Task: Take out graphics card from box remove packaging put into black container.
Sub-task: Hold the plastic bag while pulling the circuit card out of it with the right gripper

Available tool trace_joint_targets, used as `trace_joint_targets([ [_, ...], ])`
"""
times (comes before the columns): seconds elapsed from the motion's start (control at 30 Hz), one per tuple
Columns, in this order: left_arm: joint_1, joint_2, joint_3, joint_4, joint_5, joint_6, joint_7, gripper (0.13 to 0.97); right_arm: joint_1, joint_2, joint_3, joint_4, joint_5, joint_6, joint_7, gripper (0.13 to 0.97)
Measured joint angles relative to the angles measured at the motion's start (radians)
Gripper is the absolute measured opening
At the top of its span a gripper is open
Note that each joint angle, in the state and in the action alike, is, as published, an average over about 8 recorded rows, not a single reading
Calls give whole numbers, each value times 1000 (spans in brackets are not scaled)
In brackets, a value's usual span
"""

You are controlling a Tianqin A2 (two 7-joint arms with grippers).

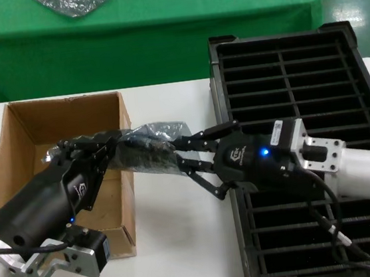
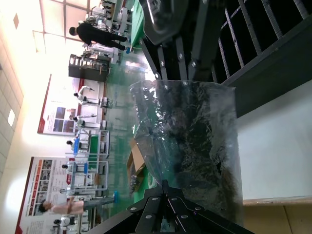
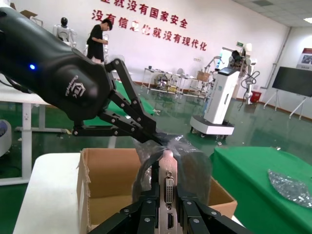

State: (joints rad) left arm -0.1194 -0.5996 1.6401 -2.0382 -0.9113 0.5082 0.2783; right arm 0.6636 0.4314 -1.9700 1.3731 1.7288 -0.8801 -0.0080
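Note:
The packaging point(image 1: 147, 146), a wrinkly translucent bag, hangs stretched between my two grippers above the white table, between the box point(image 1: 27, 133) and the black container point(image 1: 298, 72). My left gripper point(image 1: 114, 142) is shut on the bag's end over the box's right wall; in the left wrist view its fingertips point(image 2: 165, 185) pinch the bag point(image 2: 195, 141). My right gripper point(image 1: 177, 154) is shut on the graphics card's silver bracket point(image 3: 168, 168), which sticks out of the bag's other end with its ports showing. The card's board stays hidden inside the bag.
A green-covered table point(image 1: 160, 34) runs along the back with a second silver-grey bag point(image 1: 72, 1) on it. The open cardboard box sits at the left of the white table point(image 1: 184, 245). The slotted tray fills the right side.

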Motion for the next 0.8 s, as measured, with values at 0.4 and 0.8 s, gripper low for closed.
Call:
trace_joint_targets([
  [0.4, 0, 0, 0, 0, 0, 0, 0, 139, -79, 148, 51, 211, -2, 16, 56, 189],
  [0.8, 0, 0, 0, 0, 0, 0, 0, 139, -171, 402, 165, 465, -86, 57, 220, 189],
])
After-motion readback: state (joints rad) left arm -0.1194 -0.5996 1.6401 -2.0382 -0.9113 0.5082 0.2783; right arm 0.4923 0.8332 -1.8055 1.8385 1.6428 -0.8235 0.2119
